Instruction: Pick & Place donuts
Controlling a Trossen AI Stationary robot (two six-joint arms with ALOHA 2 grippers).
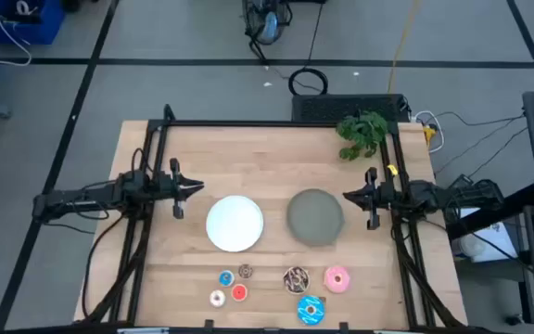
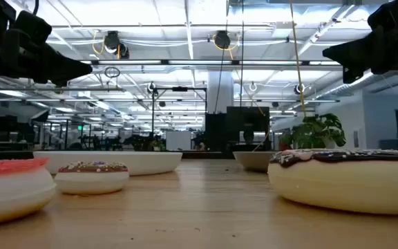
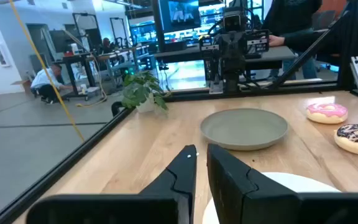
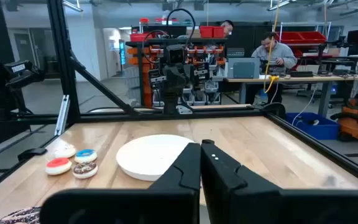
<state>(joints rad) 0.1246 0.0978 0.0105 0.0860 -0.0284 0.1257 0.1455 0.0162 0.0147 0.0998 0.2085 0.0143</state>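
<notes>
Your left end effector (image 1: 191,188) and right end effector (image 1: 352,197) hover with the left fingers slightly open and the right pressed together, holding nothing. They flank the white plate (image 1: 235,223) and grey plate (image 1: 315,217), likely staged before reaching the donuts (image 1: 276,286) lined along the tabletop (image 1: 248,158) edge.

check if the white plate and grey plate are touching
Apart. The high view shows a strip of bare wood between the white plate and the grey plate.

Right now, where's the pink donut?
High view: the pink donut lies near the table's front edge, right of the brown sprinkled donut and below the grey plate.
</notes>
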